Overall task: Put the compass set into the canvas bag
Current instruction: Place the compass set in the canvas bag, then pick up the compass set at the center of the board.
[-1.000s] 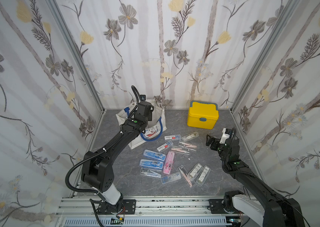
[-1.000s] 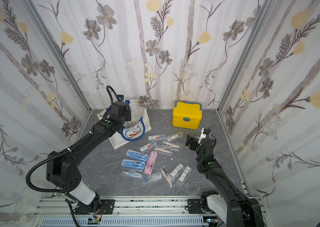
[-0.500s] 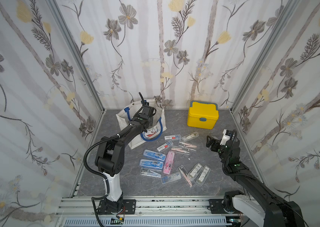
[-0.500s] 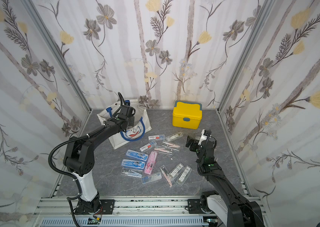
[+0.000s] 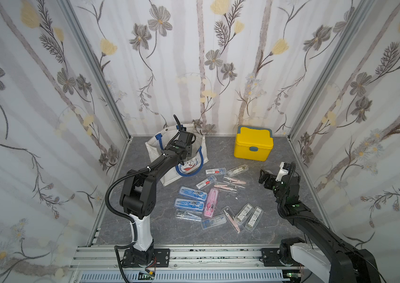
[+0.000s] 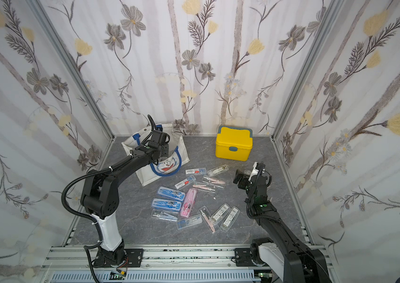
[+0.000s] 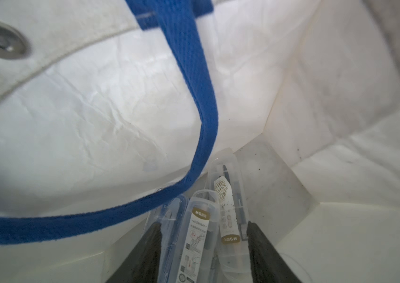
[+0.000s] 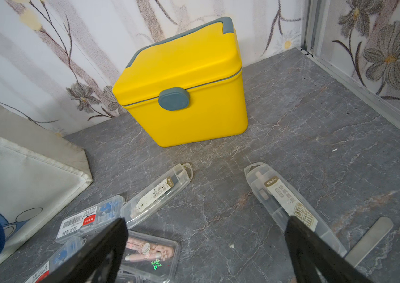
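Left gripper [image 7: 204, 247], jaws parted, inside bag [image 7: 96, 110] at rear left of counter [image 5: 164, 230], two clear-cased compass sets [image 7: 200, 227] lying between its fingers [image 7: 145, 254] on bag floor; right gripper [image 8: 206, 223] spread wide and empty above counter, loose sets [image 5: 189, 203] and yellow box [image 8: 186, 73] ahead of it.

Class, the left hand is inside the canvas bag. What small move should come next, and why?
Probably lift the left hand straight out of the canvas bag: its jaws stand apart, and the compass cases between them lie on the bag's bottom.
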